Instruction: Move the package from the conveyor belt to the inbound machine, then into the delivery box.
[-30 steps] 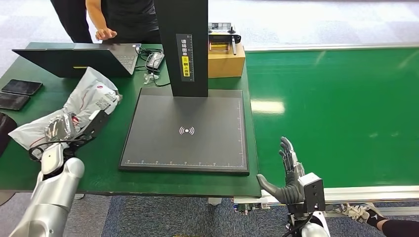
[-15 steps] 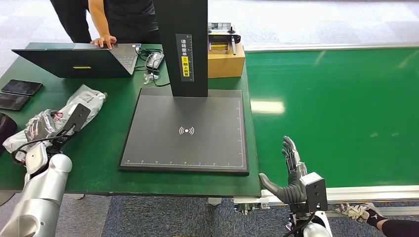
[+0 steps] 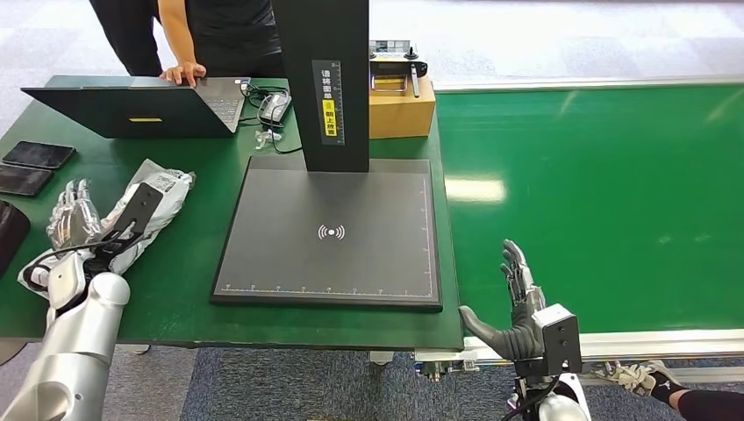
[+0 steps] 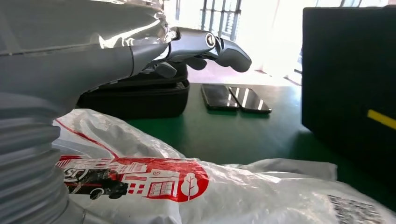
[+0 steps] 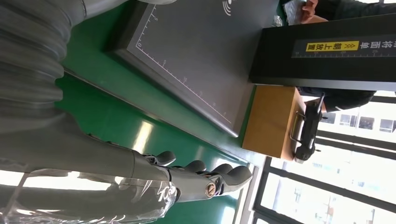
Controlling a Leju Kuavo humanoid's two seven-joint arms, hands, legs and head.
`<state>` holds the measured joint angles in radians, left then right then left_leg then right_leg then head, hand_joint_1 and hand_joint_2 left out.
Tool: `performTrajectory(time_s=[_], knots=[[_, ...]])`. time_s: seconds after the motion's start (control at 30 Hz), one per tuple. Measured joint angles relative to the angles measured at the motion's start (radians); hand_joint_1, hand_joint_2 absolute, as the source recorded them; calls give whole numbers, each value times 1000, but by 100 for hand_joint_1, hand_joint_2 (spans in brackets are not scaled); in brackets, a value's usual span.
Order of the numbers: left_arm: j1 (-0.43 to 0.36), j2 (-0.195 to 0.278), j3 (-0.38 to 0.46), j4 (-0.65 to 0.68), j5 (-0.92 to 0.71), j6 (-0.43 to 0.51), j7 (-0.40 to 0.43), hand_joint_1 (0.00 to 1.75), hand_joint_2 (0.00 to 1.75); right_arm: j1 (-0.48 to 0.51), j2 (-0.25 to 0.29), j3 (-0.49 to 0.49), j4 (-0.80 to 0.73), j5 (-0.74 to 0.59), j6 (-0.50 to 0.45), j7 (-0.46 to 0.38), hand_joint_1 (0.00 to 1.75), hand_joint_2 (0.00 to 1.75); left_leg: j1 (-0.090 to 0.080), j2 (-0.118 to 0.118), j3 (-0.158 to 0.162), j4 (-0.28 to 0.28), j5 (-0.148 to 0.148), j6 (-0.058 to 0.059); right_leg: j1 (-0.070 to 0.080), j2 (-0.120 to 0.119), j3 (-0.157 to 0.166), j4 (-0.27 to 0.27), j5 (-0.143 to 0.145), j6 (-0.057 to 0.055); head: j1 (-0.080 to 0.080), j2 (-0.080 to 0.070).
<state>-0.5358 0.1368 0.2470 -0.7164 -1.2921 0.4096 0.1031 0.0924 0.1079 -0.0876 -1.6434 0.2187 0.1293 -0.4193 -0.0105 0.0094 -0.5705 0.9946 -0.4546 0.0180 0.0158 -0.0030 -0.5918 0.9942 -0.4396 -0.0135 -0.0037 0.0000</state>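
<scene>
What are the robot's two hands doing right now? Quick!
Left hand: open, fingers spread, holding nothing; the white package lies on the table beside it.
Right hand: open, holding nothing, above the green conveyor belt.

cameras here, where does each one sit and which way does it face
Head view: high on the robot, looking down at the scanner pad, belt, both arms.
Left wrist view: behind the open left hand, low over the package, facing two phones.
Right wrist view: behind the open right hand, facing pad and cardboard box.
Shared: pad, package, phones, box.
</scene>
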Motion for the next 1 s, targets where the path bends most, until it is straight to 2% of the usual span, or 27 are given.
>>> performTrajectory(time_s=[0.27, 0.5, 0.63, 0.8, 0.9, 1.0], knots=[[28, -34, 4, -70, 58, -22, -63, 0, 175, 7, 1, -2, -12, 0, 7, 1, 0, 175, 0, 0, 0, 0, 0, 0, 0, 0, 0, 0, 0, 0, 0, 0], [131, -99, -30, -250, 439, -79, -343, 0, 175, 19, 2, -4, -16, -1, 17, -10, 0, 175, -1, 1, 0, 0, -1, 0, -1, 1, 0, 0, 0, 0, 0, 0], [226, -148, -83, -361, 748, -183, -557, 0, 0, 21, 2, -4, -16, -2, 17, -26, 0, 175, -1, 1, 0, 0, -2, 1, -1, 1, 0, -1, 0, 0, 0, 0], [336, -210, -147, -465, 1134, -449, -733, 0, 0, 12, 2, 4, -10, -12, 21, -43, 0, 175, -2, 1, 0, 0, -3, 2, -2, 1, 0, -1, 0, 1, 0, 0], [388, -245, -185, -493, 1208, -536, -762, 0, 0, 2, 2, 14, -4, -23, 26, -53, 0, 175, -2, 0, 0, 0, -3, 2, -2, 1, 0, -1, -1, 1, 0, 0], [417, -273, -220, -504, 1218, -569, -761, 0, 0, -5, 2, 27, 2, -29, 27, -57, 0, 175, -2, 0, 0, 0, -3, 2, -2, 1, 0, -1, -1, 1, 0, 0]])
